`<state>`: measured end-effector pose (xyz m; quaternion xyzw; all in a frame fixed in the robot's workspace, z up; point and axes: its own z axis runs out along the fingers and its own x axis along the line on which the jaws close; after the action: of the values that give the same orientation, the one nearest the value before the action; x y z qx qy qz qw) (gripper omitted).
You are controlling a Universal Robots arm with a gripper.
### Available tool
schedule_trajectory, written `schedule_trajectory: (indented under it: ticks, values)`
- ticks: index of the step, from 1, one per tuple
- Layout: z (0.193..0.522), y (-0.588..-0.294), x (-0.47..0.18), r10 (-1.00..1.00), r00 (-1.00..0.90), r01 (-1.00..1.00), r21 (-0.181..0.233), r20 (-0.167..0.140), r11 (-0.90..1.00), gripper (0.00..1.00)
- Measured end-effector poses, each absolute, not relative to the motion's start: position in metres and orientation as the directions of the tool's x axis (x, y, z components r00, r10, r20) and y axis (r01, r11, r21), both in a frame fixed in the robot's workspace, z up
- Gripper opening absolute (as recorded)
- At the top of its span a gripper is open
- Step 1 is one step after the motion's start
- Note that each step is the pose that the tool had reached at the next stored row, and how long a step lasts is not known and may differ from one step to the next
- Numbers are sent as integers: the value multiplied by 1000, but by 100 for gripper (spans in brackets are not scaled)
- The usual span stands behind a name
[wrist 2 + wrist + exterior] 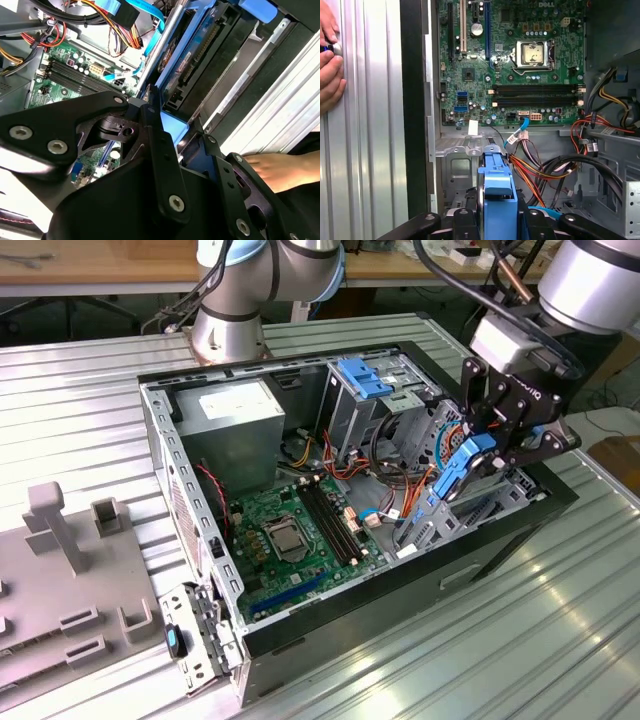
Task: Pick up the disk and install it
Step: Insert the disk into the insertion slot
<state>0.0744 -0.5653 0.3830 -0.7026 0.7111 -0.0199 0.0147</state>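
In the exterior view the end effector [487,452] sits at the frame's right, a little above mid-height. Its black fingers pinch the disk [452,478] by its upper end. The disk hangs tilted, its blue rails running down toward the exterior view's left. Its lower end is inside the open computer case [330,625], close to the case's front wall (I cannot tell whether it touches the metal bay there).

The green motherboard [285,540] lies on the case floor at the frame's centre. The grey power supply [232,410] and the blue-latched drive cage [368,380] stand above it in the frame. The case rests on a ribbed metal tabletop [480,660], and a grey moulded fixture [70,570] sits at the lower left.

In the first wrist view the disk's blue rail [497,187] stands between the two fingers [462,220], with the motherboard beyond it. A person's hand [329,75] rests on the tabletop beside the case.
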Motion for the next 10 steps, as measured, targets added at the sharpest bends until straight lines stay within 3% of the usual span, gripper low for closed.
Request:
schedule_trajectory:
  ticks: [10]
  values:
    - [379, -565, 74, -1000, -12, -999, -49, 7, 12, 37]
